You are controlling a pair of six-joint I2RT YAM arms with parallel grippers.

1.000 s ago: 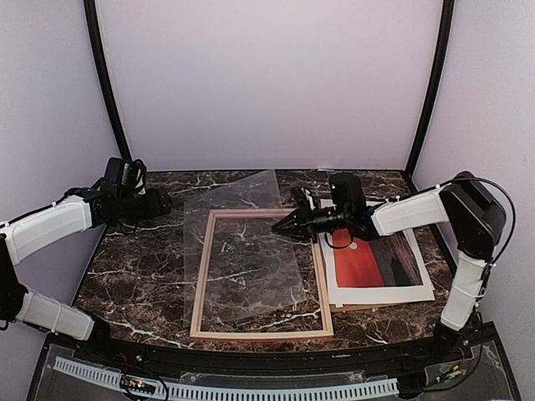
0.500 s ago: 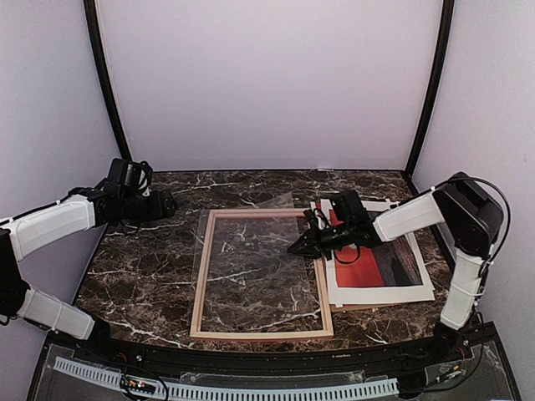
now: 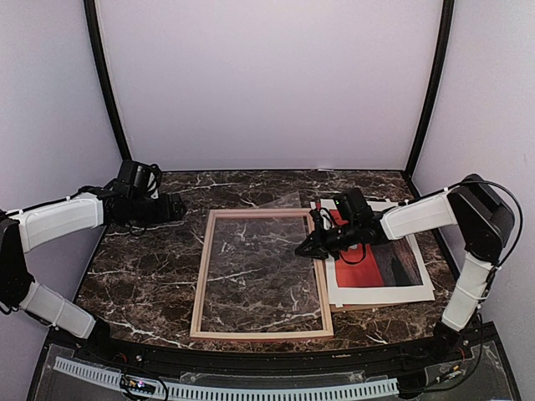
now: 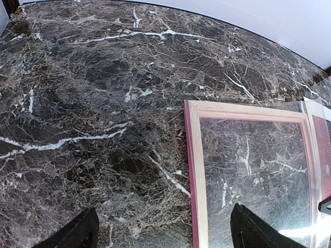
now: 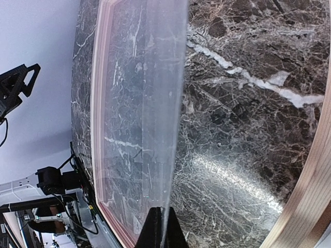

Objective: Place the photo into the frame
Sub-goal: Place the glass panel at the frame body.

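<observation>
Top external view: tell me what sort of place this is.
Likely a lab robot cell, not a home: plain pale walls with black corner poles, a marble-patterned table, and two white robot arms mounted at its near edge.

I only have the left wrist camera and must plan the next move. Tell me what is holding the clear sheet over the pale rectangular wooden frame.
Observer: The right gripper is shut on the clear plastic sheet, pinching its right edge beside the right rail of the pale rectangular wooden frame.
Operator: Now report where the photo is.
Observer: The rectangular red-orange sunset photo lies flat to the right of the frame, not yet in it.
</observation>
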